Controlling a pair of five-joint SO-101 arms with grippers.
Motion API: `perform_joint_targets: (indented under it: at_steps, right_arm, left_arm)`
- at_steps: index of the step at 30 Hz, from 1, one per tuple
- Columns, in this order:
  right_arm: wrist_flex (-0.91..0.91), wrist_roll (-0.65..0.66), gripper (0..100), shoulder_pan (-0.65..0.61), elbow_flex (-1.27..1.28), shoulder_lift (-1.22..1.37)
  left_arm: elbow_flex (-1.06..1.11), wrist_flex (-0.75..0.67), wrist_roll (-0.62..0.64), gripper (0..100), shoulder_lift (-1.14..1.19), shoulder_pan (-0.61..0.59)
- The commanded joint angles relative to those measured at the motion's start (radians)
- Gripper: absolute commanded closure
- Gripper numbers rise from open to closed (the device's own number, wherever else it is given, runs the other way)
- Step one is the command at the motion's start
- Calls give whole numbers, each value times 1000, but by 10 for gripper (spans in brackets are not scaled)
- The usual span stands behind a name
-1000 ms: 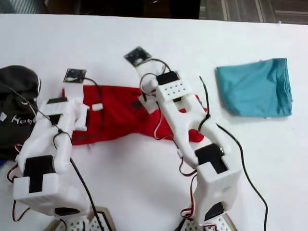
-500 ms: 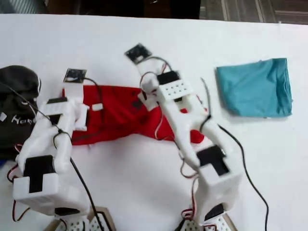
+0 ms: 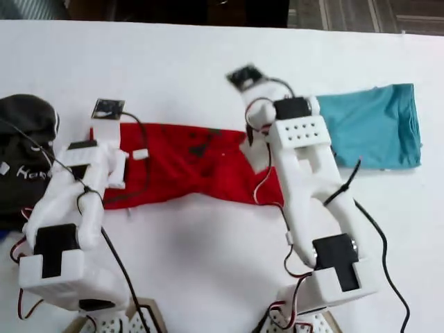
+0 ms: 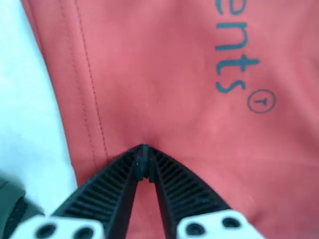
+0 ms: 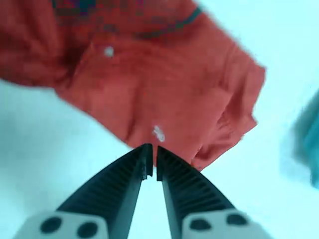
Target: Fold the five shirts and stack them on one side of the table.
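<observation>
A red shirt (image 3: 180, 166) lies stretched across the middle of the white table (image 3: 208, 55). At its left end my left gripper (image 3: 104, 137) is down on the cloth. In the left wrist view the left gripper (image 4: 144, 167) is shut, pinching a pucker of the red shirt (image 4: 174, 74) beside a hem seam. My right gripper (image 3: 252, 137) is at the shirt's far right corner. In the right wrist view the right gripper (image 5: 151, 162) is shut at the edge of the red shirt (image 5: 164, 84), whose cloth is bunched there.
A folded teal shirt (image 3: 374, 125) lies at the right side, just beyond the right arm, and shows at the edge as the teal shirt (image 5: 306, 134). A heap of dark shirts (image 3: 24, 139) sits at the left edge. Cables trail over the front of the table.
The right arm has swung to the right. The left arm has stayed put.
</observation>
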Motion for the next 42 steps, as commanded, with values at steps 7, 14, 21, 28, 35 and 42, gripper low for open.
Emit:
perform_joint_targets:
  at_steps: [7,14,21,28,35,42]
  right_arm:
    - [-338,80,977,104,377,-54]
    - [-337,207,977,186,454,-56]
    - [-269,222,977,170,394,-81]
    - [-170,106,977,25,207,-234]
    - [-374,-23,977,-160,186,-113]
    - [-544,-21,977,-182,184,124]
  left_arm:
    - [2,-21,6,973,-28,-8]
    - [2,-21,6,973,-28,-8]
    - [2,-21,6,973,-28,-8]
    - [2,-21,6,973,-28,-8]
    - [2,-21,6,973,-28,-8]
    - [2,-21,6,973,-28,-8]
